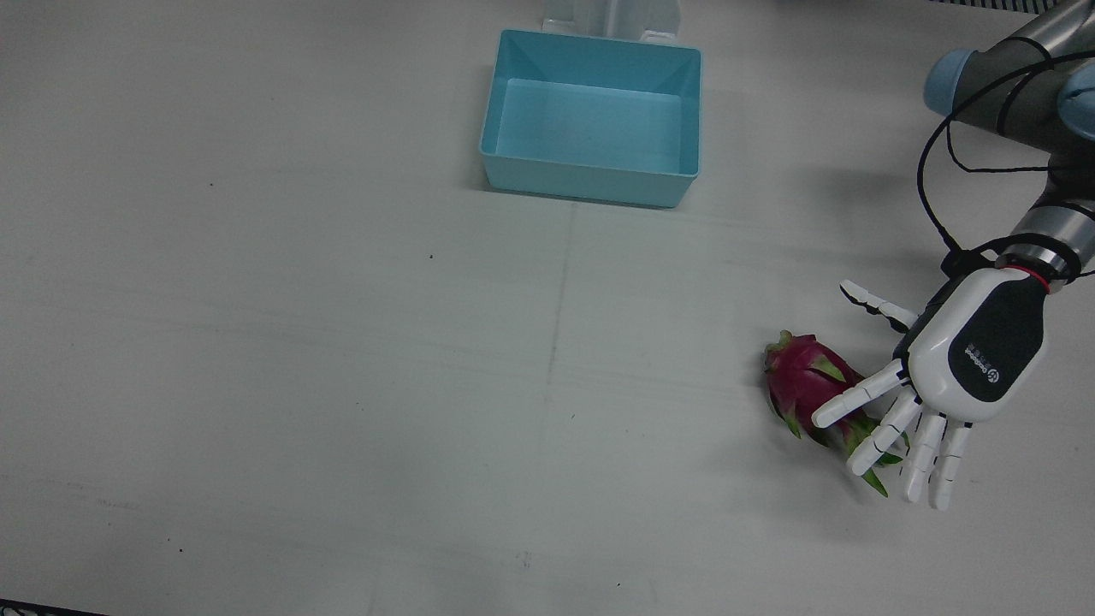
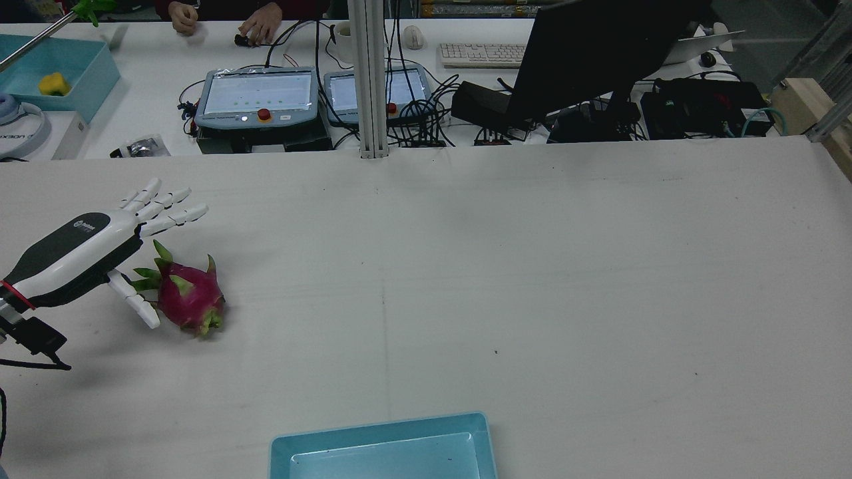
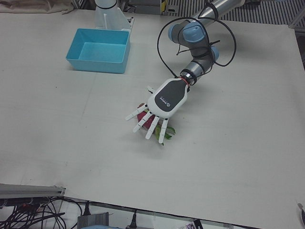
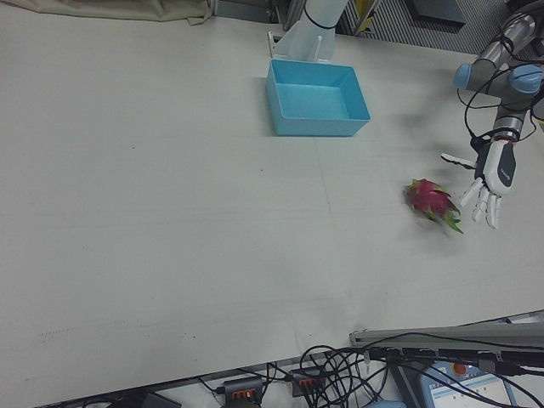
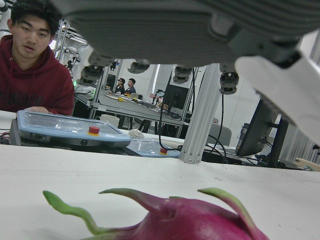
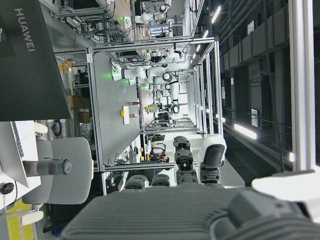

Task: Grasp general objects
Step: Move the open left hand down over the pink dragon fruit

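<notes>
A magenta dragon fruit (image 1: 806,376) with green scales lies on the white table, also in the rear view (image 2: 189,298), the right-front view (image 4: 432,202) and close below the camera in the left hand view (image 5: 190,220). My left hand (image 1: 949,376) hovers just above and beside it, palm down, fingers spread and open, some fingers over the fruit; it holds nothing. It also shows in the rear view (image 2: 86,246) and left-front view (image 3: 159,107), and in the latter it hides most of the fruit. My right hand shows only in its own view (image 6: 200,210), pointing away from the table, fingers extended.
An empty light-blue bin (image 1: 592,120) stands at the robot's side of the table, middle, also in the rear view (image 2: 383,449). Beyond the far edge are teach pendants (image 2: 256,96), a monitor (image 2: 599,46), cables and a seated person (image 5: 32,65).
</notes>
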Controlling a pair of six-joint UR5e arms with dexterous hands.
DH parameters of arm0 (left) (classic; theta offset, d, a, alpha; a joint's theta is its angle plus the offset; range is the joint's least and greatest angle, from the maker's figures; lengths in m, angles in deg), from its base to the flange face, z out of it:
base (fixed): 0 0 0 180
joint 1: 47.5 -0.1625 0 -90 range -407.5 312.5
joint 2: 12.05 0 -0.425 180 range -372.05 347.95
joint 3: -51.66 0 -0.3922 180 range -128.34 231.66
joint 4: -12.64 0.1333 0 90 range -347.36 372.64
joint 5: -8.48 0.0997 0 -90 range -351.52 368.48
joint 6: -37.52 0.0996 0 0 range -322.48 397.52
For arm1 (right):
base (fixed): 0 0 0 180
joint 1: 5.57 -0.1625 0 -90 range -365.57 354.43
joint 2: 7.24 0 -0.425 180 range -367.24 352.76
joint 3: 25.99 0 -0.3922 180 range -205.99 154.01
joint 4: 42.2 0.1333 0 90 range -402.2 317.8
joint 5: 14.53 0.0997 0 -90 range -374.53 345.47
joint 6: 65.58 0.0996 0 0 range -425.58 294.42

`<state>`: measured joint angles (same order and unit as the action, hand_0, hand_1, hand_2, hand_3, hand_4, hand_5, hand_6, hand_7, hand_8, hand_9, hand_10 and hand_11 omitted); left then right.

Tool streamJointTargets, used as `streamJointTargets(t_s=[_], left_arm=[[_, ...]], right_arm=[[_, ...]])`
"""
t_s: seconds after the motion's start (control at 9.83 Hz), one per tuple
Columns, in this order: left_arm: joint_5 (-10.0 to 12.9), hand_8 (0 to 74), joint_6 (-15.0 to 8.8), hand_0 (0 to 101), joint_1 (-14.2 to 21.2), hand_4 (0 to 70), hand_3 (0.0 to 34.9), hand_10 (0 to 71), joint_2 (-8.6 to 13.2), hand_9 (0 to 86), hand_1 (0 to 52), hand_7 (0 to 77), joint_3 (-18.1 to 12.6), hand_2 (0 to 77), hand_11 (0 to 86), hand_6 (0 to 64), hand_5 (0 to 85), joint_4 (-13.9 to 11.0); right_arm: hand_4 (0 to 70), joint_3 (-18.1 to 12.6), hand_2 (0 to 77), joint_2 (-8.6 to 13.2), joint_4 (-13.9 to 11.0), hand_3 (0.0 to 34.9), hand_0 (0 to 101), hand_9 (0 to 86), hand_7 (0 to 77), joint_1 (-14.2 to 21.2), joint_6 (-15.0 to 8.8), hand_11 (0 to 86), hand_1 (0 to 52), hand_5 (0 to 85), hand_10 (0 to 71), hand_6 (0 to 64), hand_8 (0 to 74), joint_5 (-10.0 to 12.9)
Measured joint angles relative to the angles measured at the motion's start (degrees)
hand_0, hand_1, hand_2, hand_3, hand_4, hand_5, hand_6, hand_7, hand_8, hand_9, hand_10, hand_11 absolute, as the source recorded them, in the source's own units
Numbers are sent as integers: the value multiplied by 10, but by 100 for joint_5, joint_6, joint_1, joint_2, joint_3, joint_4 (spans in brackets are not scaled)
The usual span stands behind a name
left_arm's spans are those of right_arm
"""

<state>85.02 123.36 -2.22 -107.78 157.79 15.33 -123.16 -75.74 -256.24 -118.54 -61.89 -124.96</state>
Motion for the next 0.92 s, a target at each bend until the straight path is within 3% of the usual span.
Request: streamJointTargets(t_s=[0.31,0.51,0.61,0.81,0.92], left_arm=[[-101,16,871,488,-428,60,301,136,296,11,0,49,-111,16,5,16,22,-992],[-160,16,1287,486,-649,60,302,136,309,11,0,38,-175,16,5,16,22,-1314],[-209,16,1386,475,-712,60,293,136,198,11,0,44,-263,11,5,11,22,-1271],[-276,16,1438,476,-751,60,310,136,-310,11,0,33,-617,16,5,11,22,-797],[-288,16,1437,463,-737,60,282,136,-484,11,0,33,-737,11,5,11,22,-631]], right_arm=[[0,0,16,0,0,0,1,16,0,0,0,11,60,742,0,0,0,0],[0,0,16,0,0,0,1,16,0,0,0,11,60,742,0,0,0,0],[0,0,16,0,0,0,1,16,0,0,0,11,60,742,0,0,0,0],[0,0,16,0,0,0,1,11,0,0,0,11,60,742,0,0,0,0],[0,0,16,0,0,0,1,11,0,0,0,11,60,742,0,0,0,0]])
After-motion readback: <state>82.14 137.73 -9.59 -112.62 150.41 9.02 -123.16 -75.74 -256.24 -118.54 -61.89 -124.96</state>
